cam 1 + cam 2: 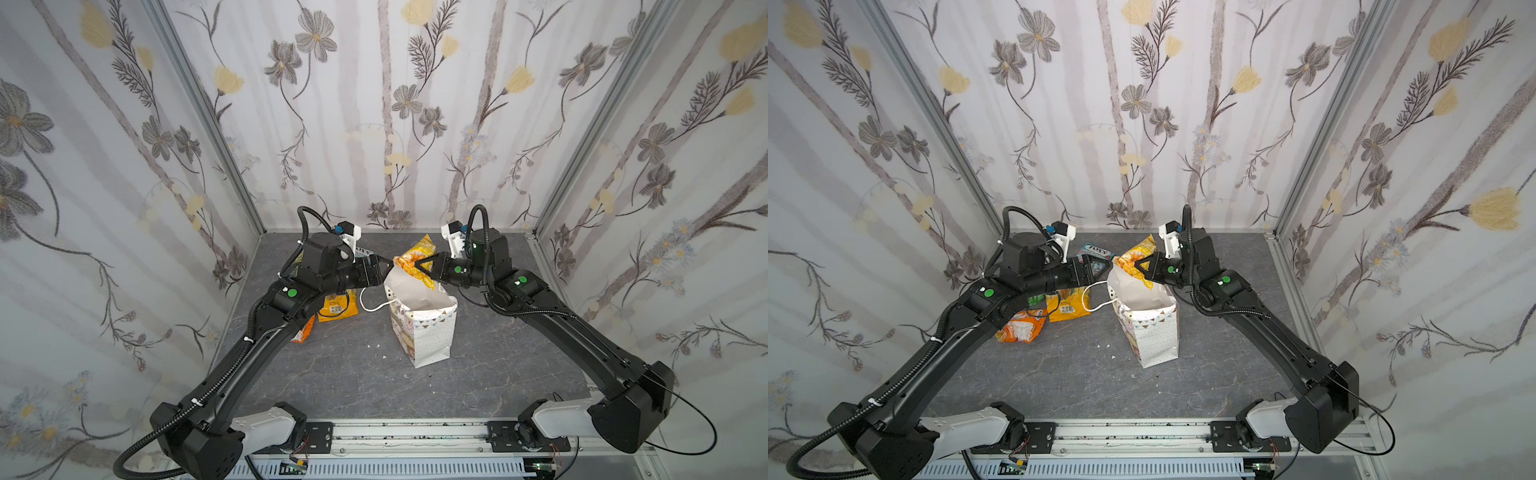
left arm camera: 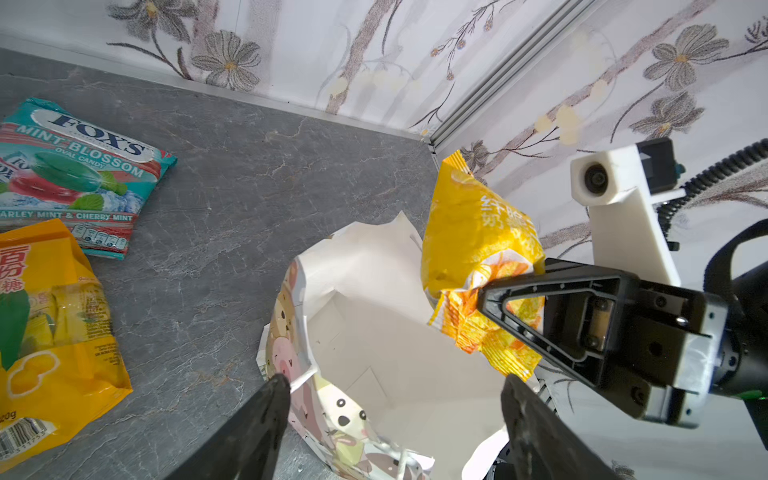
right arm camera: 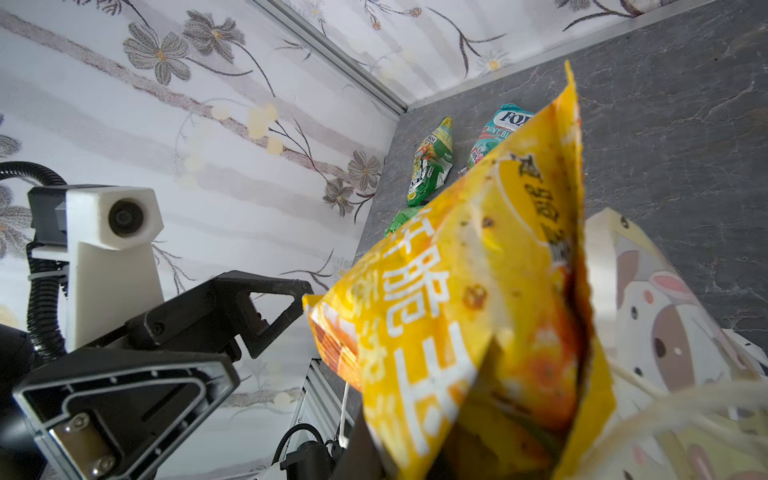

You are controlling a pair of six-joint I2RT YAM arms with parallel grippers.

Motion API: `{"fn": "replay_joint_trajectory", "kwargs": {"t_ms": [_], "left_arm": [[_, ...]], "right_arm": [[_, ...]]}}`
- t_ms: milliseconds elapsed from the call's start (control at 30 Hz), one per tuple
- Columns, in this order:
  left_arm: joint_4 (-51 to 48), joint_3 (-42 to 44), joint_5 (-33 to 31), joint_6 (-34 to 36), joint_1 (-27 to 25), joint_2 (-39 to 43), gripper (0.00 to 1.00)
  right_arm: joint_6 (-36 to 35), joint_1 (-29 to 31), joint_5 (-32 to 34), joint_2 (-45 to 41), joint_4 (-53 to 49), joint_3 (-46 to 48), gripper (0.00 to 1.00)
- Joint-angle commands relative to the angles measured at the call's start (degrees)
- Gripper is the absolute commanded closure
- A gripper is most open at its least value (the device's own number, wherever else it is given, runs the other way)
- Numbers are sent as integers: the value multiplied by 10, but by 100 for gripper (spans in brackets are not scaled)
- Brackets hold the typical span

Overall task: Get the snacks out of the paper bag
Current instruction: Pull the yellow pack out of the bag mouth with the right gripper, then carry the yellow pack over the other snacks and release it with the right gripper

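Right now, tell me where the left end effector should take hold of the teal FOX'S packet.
Probably pinch the crimped end seam of the FOX'S packet that faces the paper bag, coming down from above. It lies flat on the table, so only an edge offers purchase, and the orange-yellow packet crowds another edge.

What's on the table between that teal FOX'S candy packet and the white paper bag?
Nothing: in the left wrist view, the grey tabletop between the FOX'S packet and the paper bag is bare.
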State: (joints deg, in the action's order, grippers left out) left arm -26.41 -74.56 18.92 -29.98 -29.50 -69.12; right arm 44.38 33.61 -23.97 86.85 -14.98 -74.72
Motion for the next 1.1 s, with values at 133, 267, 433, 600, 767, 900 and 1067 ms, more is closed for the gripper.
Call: {"fn": "replay_joint_trajectory", "kwargs": {"t_ms": [133, 267, 433, 600, 767, 900, 1067], "left_arm": [[-28, -16, -24, 19, 1, 15, 18], [-6, -13, -9, 21, 2, 32, 17], [-3, -18, -13, 25, 1, 51, 17], [-46, -37, -67, 51, 1, 76, 17], [-124, -55, -198, 82, 2, 133, 17], [-199, -65, -316, 116, 2, 206, 17], [-293, -51, -421, 150, 2, 290, 16]], "right_arm": [[-18, 1, -15, -17, 21, -16, 100], [-18, 1, -17, -29, 23, -26, 100], [-22, 13, -21, -32, 18, -52, 100], [-32, 39, -7, -25, 11, -92, 100], [-87, 96, 34, 15, -55, -163, 100], [-134, 166, 78, 87, -133, -229, 100], [-179, 246, 155, 187, -206, -305, 100]]}}
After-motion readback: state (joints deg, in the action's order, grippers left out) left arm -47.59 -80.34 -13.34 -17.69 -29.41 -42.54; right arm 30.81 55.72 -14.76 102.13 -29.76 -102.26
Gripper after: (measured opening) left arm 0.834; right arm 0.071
